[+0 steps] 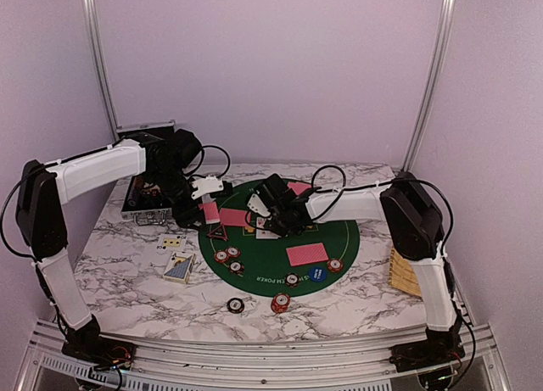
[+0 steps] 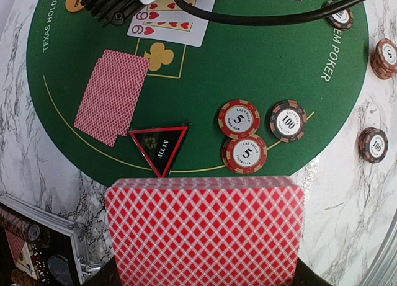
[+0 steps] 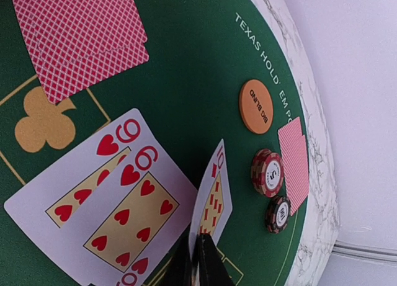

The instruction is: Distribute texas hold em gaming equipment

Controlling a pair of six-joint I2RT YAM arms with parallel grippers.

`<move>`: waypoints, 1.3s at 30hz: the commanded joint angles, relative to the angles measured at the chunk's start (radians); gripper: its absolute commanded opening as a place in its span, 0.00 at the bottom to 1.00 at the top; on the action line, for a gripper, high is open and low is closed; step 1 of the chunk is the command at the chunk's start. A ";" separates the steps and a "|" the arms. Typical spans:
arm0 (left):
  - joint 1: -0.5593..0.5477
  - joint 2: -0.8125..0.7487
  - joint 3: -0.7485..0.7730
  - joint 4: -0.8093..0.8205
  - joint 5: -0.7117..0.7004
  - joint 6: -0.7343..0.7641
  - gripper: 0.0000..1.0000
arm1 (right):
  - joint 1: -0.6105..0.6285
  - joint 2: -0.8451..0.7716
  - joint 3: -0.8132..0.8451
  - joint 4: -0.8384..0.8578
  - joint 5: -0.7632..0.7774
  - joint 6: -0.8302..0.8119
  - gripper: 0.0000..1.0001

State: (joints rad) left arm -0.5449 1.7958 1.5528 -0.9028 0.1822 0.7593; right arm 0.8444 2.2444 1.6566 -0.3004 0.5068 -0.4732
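Right gripper (image 3: 197, 261) clamped on face-up ten card (image 3: 211, 196), bottom centre | left gripper (image 1: 209, 196) clamped on red-backed deck (image 2: 205, 230), lower frame | chips (image 2: 239, 118) laid on green mat (image 2: 260, 62), centre

Counter (image 1: 127, 281) is showing white-grey marble-look surf., smooth w/ slight sheen. Green mat (image 2: 260, 62) is looking like matt cloth, w/ printed lettering. Red-backed cards (image 2: 205, 230) are looking like coated paper, smooth, low gloss; ten card (image 3: 214, 199) is reading thin & smooth too. Chips (image 2: 239, 118) are looking matt at rims w/ smooth printed centre labels. Triangular marker (image 2: 160, 146) is shining, glossy blk plastic. Orange button (image 3: 256, 106) is looking matt. Case (image 1: 140, 196) is showing blk body w/ silver metal edges. Tray (image 1: 404, 272) is looking woven, rough. Arm shells (image 1: 97, 172) are looking matt white plastic
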 commanded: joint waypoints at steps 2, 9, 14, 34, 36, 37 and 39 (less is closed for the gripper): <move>0.005 -0.037 0.013 -0.011 0.009 0.006 0.00 | 0.015 -0.039 -0.037 -0.011 -0.066 0.012 0.10; 0.005 -0.036 0.022 -0.011 0.006 0.002 0.00 | 0.021 -0.078 -0.071 -0.026 -0.109 0.025 0.38; 0.004 -0.039 0.026 -0.014 0.008 0.001 0.00 | 0.013 -0.143 -0.072 -0.017 -0.116 0.083 0.54; -0.011 -0.054 0.038 -0.018 0.035 -0.011 0.00 | -0.303 -0.384 -0.120 0.117 -0.862 0.803 0.99; -0.016 -0.048 0.046 -0.018 0.033 -0.012 0.00 | -0.303 -0.358 -0.132 0.142 -0.965 0.885 0.99; -0.019 -0.046 0.051 -0.018 0.032 -0.012 0.00 | -0.303 -0.346 -0.142 0.165 -1.022 0.931 0.99; -0.023 -0.044 0.061 -0.018 0.034 -0.012 0.00 | -0.302 -0.323 -0.176 0.232 -1.124 1.024 0.99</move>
State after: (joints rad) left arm -0.5560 1.7775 1.5597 -0.9043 0.1921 0.7551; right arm 0.5232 1.8648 1.5257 -0.1696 -0.3157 0.3214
